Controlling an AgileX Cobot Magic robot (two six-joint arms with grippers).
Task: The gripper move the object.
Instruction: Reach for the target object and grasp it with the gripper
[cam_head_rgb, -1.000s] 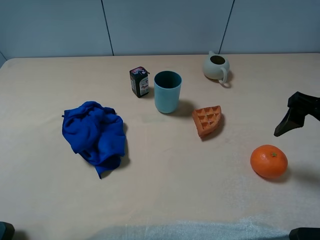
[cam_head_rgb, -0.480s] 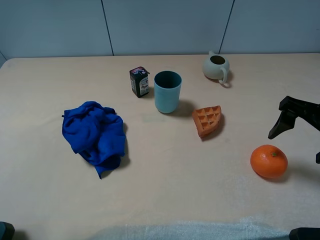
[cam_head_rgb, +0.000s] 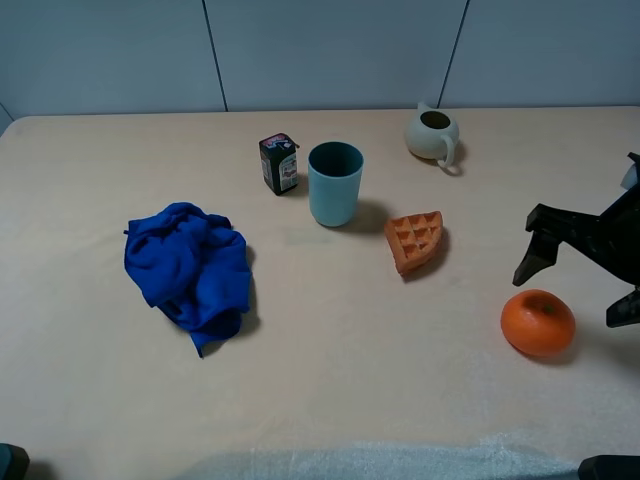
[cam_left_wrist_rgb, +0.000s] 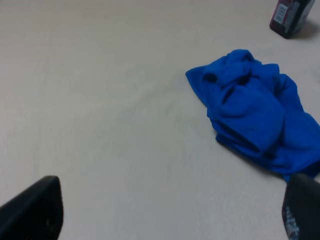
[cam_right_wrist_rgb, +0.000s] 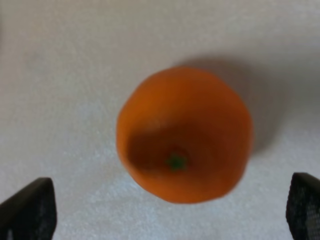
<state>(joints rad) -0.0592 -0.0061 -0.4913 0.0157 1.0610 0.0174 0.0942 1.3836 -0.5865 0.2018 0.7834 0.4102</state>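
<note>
The round orange fruit (cam_head_rgb: 538, 322) with a small green stem mark lies on the beige table at the right front. My right gripper (cam_head_rgb: 575, 283) is open and hovers just above and behind it, one finger (cam_head_rgb: 530, 255) to its left and the other near the frame's right edge. In the right wrist view the fruit (cam_right_wrist_rgb: 184, 135) sits centred between the two spread fingertips of the right gripper (cam_right_wrist_rgb: 167, 214), without touching them. My left gripper (cam_left_wrist_rgb: 167, 215) is open and empty over bare table, apart from the blue cloth (cam_left_wrist_rgb: 252, 112).
An orange waffle wedge (cam_head_rgb: 416, 240) lies left of the fruit. A teal cup (cam_head_rgb: 335, 183), a small dark carton (cam_head_rgb: 278, 163) and a cream jug (cam_head_rgb: 434, 133) stand further back. The crumpled blue cloth (cam_head_rgb: 190, 268) lies at the left.
My right gripper has moved left and down from the right edge, closing in over the orange fruit. The fruit and the other things have not moved.
</note>
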